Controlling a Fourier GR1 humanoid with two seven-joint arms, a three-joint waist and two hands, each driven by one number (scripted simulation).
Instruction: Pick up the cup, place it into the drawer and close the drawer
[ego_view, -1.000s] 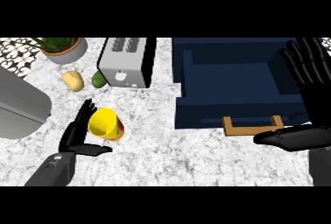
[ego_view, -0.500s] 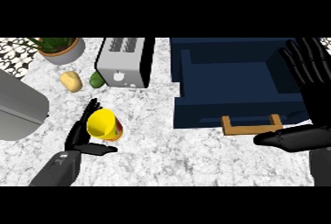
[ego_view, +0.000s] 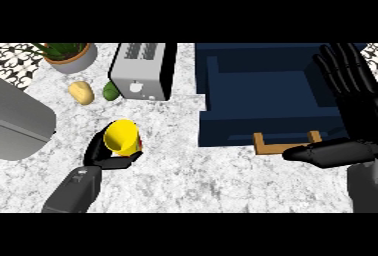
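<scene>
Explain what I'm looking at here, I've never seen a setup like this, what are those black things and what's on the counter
This is a view from a humanoid robot's head, looking steeply down at a marble kitchen counter. The black shapes are its two hands, on grey forearms that come in from the bottom edge.

The left hand is curled around a yellow cup, which is tilted so you see into its mouth. The right hand is open with fingers straight, at the right edge beside the drawer.

The big dark blue box is an open drawer, with a wooden handle on its near side. Nothing shows inside it.

Also on the counter: a silver toaster, a potted plant, a yellowish potato-like item and a small green item beside the toaster. A grey object sits at the left edge; I cannot tell what it is.
</scene>
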